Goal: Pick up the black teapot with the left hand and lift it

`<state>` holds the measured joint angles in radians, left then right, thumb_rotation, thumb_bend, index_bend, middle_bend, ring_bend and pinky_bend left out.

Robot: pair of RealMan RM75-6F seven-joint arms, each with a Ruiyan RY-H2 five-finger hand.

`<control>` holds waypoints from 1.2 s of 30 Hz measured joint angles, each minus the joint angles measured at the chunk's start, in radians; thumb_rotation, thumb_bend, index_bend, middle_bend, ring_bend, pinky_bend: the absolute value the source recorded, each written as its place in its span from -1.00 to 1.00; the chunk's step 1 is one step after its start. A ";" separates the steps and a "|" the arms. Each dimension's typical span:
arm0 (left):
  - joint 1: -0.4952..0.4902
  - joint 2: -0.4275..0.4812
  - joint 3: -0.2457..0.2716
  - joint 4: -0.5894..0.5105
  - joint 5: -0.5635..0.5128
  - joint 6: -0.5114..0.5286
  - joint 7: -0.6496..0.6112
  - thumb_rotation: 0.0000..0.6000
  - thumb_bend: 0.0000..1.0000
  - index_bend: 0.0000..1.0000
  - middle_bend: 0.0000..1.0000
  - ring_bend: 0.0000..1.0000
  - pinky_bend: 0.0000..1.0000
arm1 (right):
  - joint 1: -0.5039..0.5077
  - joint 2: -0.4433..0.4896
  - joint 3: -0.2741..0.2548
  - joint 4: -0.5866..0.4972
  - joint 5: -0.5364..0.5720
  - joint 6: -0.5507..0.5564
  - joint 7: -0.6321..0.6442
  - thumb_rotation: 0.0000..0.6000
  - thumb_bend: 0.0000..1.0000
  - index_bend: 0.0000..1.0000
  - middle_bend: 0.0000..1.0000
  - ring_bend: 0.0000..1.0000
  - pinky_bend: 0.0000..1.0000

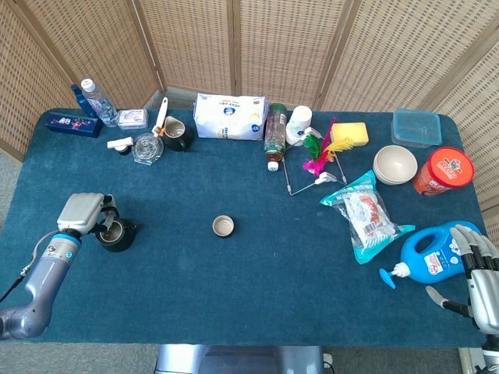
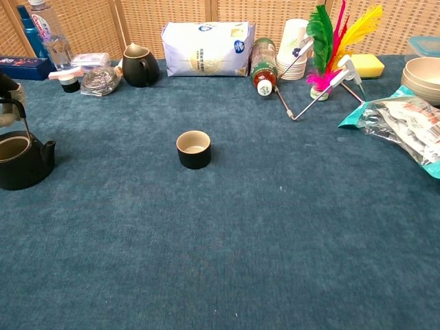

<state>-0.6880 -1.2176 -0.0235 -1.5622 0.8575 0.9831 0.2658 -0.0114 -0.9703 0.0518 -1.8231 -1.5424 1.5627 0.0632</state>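
Note:
The black teapot stands open-topped, without a lid, near the left edge of the blue table. My left hand is right over its left side, fingers curled around the thin bail handle. In the chest view the teapot sits at the far left, its wire handle rising into my left hand, which is mostly cut off by the frame. I cannot tell whether its base touches the cloth. My right hand rests at the table's front right corner, fingers spread and holding nothing.
A small black cup stands mid-table, right of the teapot. A dark pitcher, steel wire scourer, water bottle and white bag line the back. A blue detergent bottle lies beside my right hand.

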 measured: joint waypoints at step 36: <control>-0.038 -0.048 -0.128 -0.044 0.396 0.174 0.194 1.00 0.75 0.25 0.29 0.45 0.74 | 0.003 -0.002 0.004 0.002 0.010 -0.003 0.002 1.00 -1.00 -1.00 -1.00 -1.00 -1.00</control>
<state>-0.7263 -1.2656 -0.1513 -1.6060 1.2532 1.1574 0.4595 -0.0082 -0.9724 0.0558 -1.8212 -1.5324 1.5592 0.0648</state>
